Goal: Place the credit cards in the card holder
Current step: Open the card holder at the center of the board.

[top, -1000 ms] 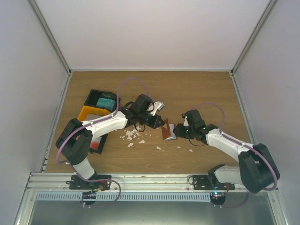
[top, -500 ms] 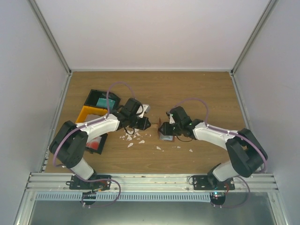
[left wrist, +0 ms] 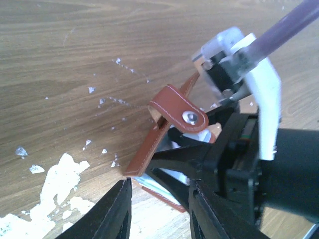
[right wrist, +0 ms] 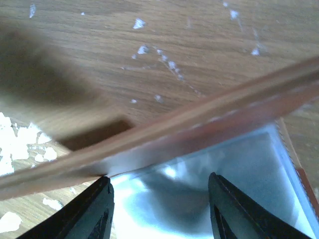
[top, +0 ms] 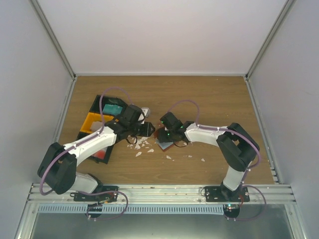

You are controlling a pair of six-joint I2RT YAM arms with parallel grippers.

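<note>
The card holder (left wrist: 175, 108), a small reddish-brown leather wallet with pale stitching, lies near the middle of the brown wooden table (top: 209, 99), between the two arms' tips. It is open: one flap stands tilted off the wood, and a short strap (left wrist: 172, 105) with a round metal snap stud (left wrist: 192, 118) folds over its upper edge. The left gripper (left wrist: 159, 181) points at the holder from the left, its black fingers apart with nothing between them. The right gripper (right wrist: 159, 178) is right at the holder from the other side, fingers also apart, above a glossy pale blue-grey surface inside the holder; whether that is a card or a clear window cannot be told. The holder's brown edge crosses the right wrist view as a blurred diagonal band. Small white scraps (top: 139, 144) lie scattered on the wood just left of the holder. Farther left sits a black-and-orange compartment tray (top: 92, 121) with a teal card (top: 113, 107) in its far compartment, and a red card (top: 102, 154) shows at the tray's near end, partly hidden by the left arm.
</note>
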